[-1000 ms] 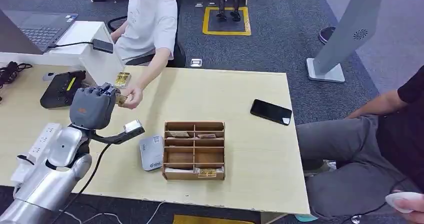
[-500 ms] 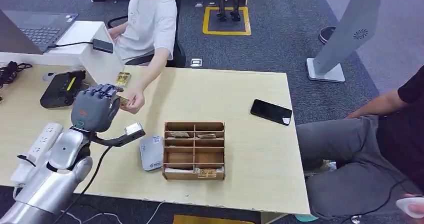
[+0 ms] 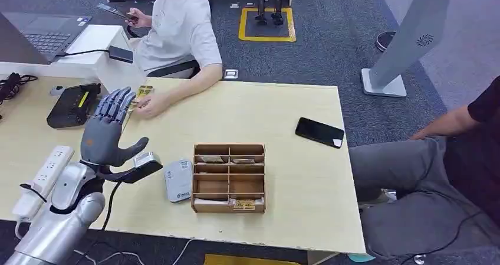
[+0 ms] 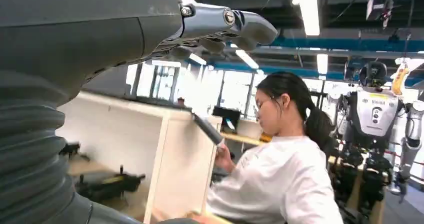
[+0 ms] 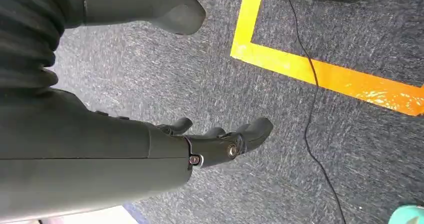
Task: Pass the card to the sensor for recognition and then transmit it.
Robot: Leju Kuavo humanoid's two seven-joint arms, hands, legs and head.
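At the left of the head view we see our left hand (image 3: pixel 106 132) raised over the table (image 3: pixel 283 108), fingers spread and upright, holding nothing. Just beyond its fingertips, in the upper left of the frame, the card (image 3: pixel 141 93) is held in the seated person's fingers; we judge that the card has gone to the person, so the passing part looks done or very nearly so. The sensor (image 3: pixel 178 180), a small grey pad, sits in the lower middle of the frame just left of the wooden organizer (image 3: pixel 229 177), with nothing on it. Whether recognition took place we cannot tell from these frames.

Our right hand (image 5: pixel 220 139) hangs over the carpeted floor (image 5: pixel 280 134) in the right wrist view, fingers loosely apart and grasping nothing. A black phone (image 3: pixel 319 133) lies right of centre on the table.

What seems left, if anything, is to draw the left arm back from the person's side.
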